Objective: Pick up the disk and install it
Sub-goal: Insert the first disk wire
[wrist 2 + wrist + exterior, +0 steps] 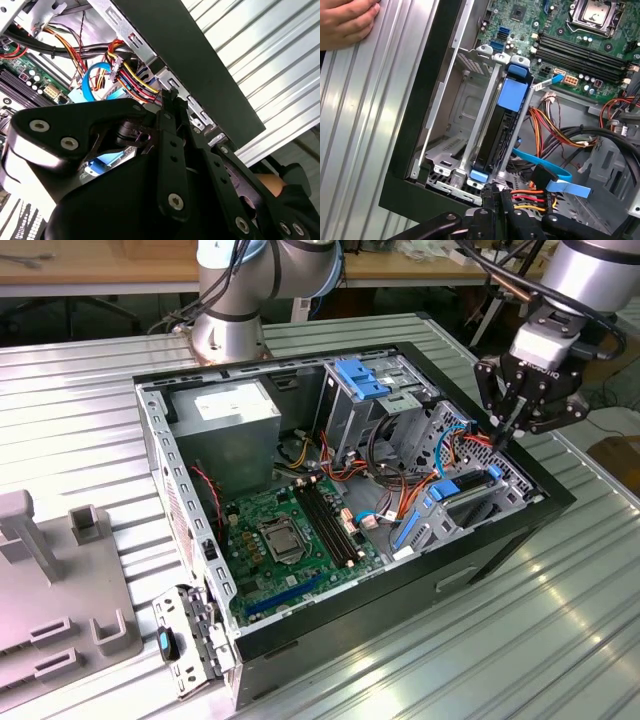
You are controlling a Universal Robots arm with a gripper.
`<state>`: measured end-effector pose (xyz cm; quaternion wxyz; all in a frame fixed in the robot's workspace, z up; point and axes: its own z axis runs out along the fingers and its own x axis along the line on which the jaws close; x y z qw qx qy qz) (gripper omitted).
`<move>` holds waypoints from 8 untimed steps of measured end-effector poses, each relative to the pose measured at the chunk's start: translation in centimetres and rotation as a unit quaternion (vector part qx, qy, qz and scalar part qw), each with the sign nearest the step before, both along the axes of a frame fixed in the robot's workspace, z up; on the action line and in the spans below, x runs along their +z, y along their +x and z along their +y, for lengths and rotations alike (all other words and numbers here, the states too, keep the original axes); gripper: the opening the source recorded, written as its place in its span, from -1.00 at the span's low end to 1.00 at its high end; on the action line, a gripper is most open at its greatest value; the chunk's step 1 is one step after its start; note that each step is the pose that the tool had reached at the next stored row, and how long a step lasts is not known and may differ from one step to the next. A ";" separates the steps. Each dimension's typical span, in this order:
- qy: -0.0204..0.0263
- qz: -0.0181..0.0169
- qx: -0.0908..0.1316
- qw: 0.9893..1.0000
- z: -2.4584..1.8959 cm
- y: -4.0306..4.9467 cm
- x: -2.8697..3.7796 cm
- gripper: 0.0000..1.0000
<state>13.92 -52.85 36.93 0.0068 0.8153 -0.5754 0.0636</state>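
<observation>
The disk (512,95) stands on edge in a slot of the drive cage inside the open computer case, its dark body held between blue carrier rails. In the exterior view the disk (466,486) shows as a blue strip in the low cage at the case's right end. My gripper (497,436) hangs just above that end of the case, almost shut, with something thin between the fingers. In the first wrist view the gripper (493,193) is right at the disk's near blue end, beside red, orange and yellow wires (532,199). The second wrist view has the gripper (170,95) by the same wire bundle.
A person's hand (345,22) rests on the ribbed metal table beside the case wall (427,100). A fixed blue bracket (360,378) tops the tall cage. Blue data cables (540,165), the motherboard (300,530) and the power supply (235,410) crowd the case. Grey fixtures (60,590) stand at the exterior view's left.
</observation>
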 end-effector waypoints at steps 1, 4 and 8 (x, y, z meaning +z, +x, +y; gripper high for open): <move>0.000 0.000 -0.003 1.000 0.01 -0.07 0.01 -0.66; 0.000 0.000 -0.024 1.000 0.02 -0.30 0.00 -0.66; 0.000 0.000 -0.064 0.998 0.01 -0.33 -0.01 -0.66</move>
